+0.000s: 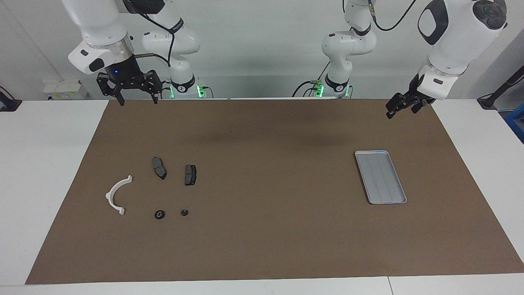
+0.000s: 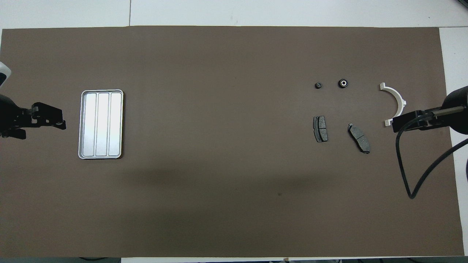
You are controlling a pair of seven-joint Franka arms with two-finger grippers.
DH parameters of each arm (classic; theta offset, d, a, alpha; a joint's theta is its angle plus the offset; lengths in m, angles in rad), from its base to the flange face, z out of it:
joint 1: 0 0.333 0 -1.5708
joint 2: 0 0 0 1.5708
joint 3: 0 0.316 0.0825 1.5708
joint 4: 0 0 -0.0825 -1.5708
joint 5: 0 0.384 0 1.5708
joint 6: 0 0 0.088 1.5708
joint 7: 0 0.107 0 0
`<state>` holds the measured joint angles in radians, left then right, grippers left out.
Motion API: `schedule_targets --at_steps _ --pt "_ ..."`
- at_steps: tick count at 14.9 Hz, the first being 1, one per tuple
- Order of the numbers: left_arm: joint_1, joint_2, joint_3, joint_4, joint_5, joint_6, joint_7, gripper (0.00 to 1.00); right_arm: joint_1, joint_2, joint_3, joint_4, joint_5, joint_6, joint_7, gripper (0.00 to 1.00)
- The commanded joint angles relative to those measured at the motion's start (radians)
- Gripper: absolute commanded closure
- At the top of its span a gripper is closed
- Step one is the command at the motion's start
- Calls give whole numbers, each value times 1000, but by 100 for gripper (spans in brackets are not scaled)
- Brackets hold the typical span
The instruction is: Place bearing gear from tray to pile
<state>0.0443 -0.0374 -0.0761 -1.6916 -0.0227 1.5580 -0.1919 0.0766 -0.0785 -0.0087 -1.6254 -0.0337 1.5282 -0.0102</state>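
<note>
The silver tray (image 1: 380,177) (image 2: 101,124) lies on the brown mat at the left arm's end, with nothing in it. At the right arm's end the pile holds a white arc (image 1: 117,194) (image 2: 395,102), two dark pads (image 1: 159,167) (image 1: 190,174) and, farther from the robots, the bearing gear (image 1: 159,214) (image 2: 343,83), a small black ring beside a smaller black round part (image 1: 184,212). My right gripper (image 1: 138,100) (image 2: 397,124) hangs open and empty, high over the mat's edge by the robots. My left gripper (image 1: 392,111) (image 2: 58,121) waits open and empty, in the air beside the tray.
The brown mat (image 1: 262,229) covers most of the white table. A black cable (image 2: 406,171) loops down from the right arm over the mat near the pile.
</note>
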Motion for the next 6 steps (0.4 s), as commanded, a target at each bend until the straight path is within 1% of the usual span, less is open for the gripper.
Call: schedule_targets --at_steps 1,6 --pt "2 -19 -1 -11 4 -12 2 0 5 -3 -4 -16 -20 32 9 0" --pt "0 -19 -2 -11 4 -12 2 0 0 -3 -4 -14 -18 30 9 0"
